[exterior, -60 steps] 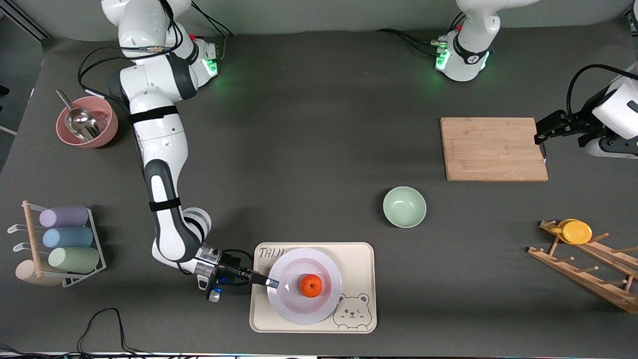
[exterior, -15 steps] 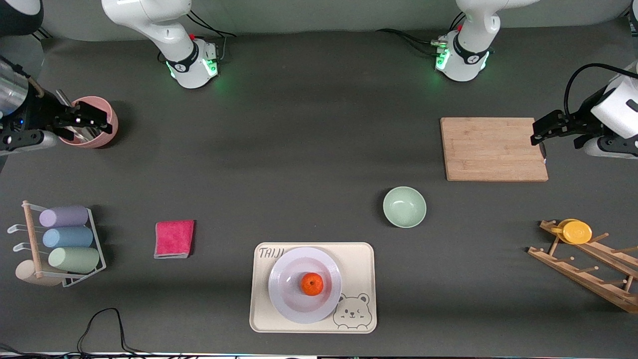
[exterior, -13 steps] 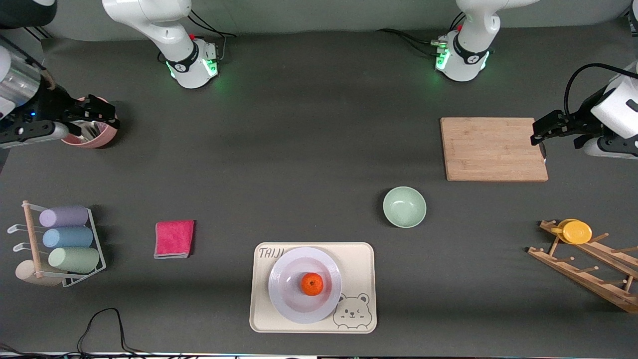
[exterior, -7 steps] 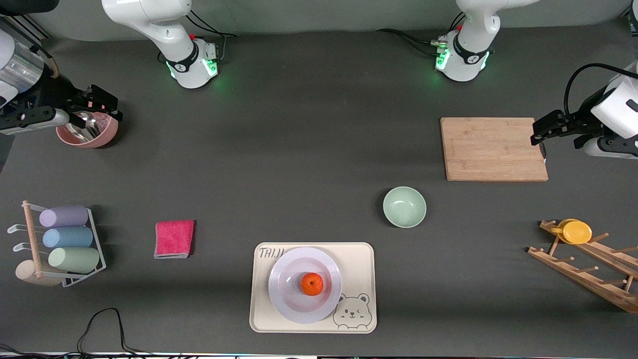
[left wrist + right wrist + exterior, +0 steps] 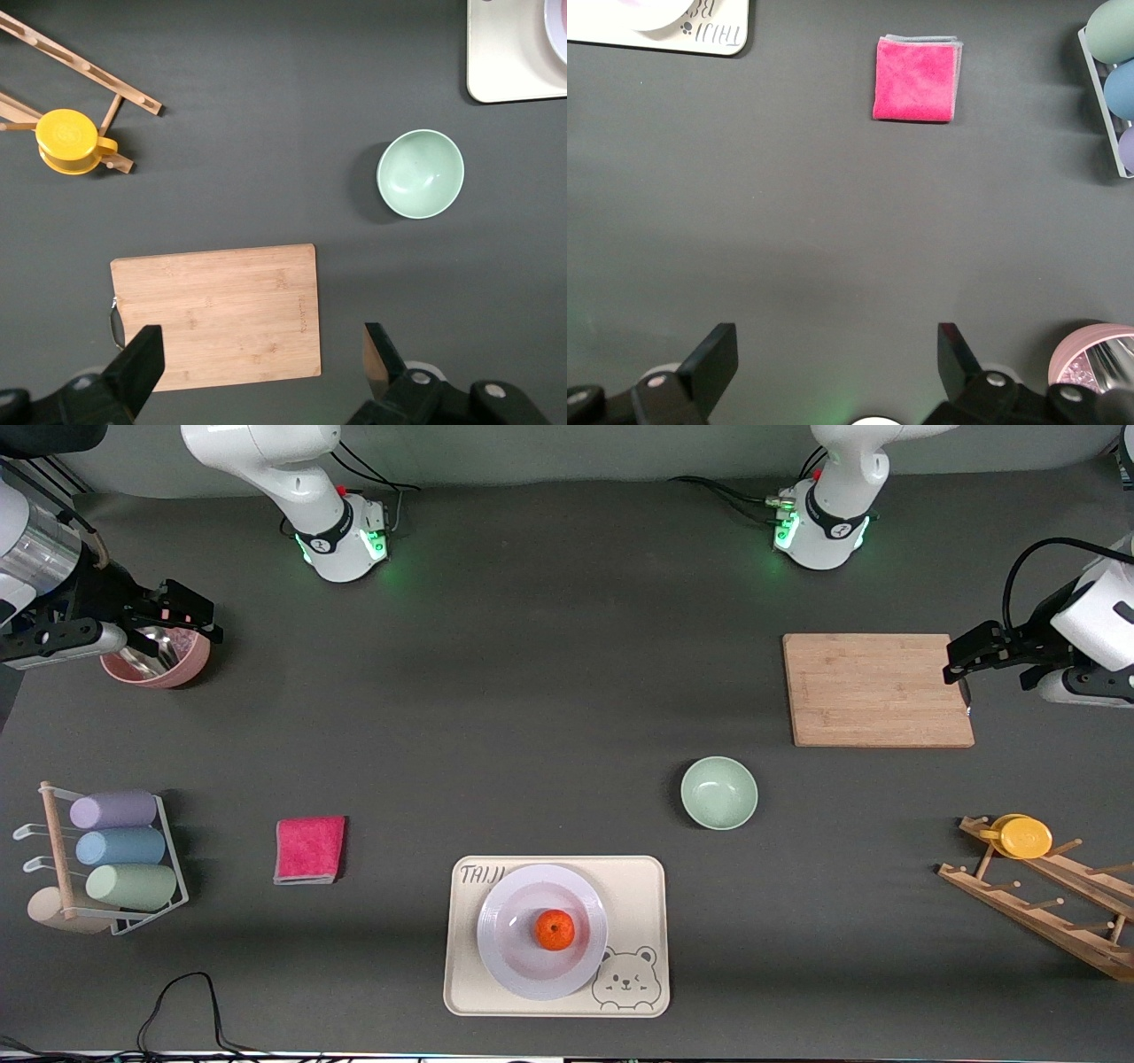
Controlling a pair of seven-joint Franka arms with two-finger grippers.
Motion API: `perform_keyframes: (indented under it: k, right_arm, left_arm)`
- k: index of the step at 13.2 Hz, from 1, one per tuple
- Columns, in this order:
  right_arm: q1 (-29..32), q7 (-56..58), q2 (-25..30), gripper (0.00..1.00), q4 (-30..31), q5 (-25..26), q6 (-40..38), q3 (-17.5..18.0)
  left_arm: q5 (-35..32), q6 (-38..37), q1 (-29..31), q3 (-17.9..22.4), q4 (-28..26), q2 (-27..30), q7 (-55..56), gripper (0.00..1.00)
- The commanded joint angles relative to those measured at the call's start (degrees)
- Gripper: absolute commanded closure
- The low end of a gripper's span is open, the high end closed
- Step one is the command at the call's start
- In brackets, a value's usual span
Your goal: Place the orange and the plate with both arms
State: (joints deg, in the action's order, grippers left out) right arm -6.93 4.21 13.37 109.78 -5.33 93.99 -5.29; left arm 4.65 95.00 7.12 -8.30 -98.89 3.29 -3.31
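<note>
Small bright-orange orange (image 5: 555,930) on glossy lavender-white plate (image 5: 505,957), tabletop's near edge; right gripper (image 5: 182,614), left gripper (image 5: 961,660) both released, empty, over opposite tabletop ends, well apart.

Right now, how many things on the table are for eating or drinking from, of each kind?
Bowls: 2 (mint-green bowl, pink bowl)
Plates: 1 (plate, with the orange on it)
Trays: 1 (bear tray)
Cups: 5 (yellow cup on the wooden rack; lavender cup, blue cup, green cup, cream cup at the wire rack)
Total: 9
</note>
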Motion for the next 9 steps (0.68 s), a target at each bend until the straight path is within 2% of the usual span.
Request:
perform_keyframes:
  k: [1, 9]
  right_arm:
    - [-0.5, -1.4, -0.6, 0.0, -1.2, -1.1, 0.2, -0.2]
    - [-0.5, -1.3, -0.9, 0.0, -2.1, -1.2, -0.7, -0.6]
  left_arm:
    - [1.0, 0.0, -0.4, 0.3, 0.6, 0.1, -0.2, 0.0]
    - [0.3, 0.1, -0.4, 0.5, 3.3, -1.3, 0.2, 0.0]
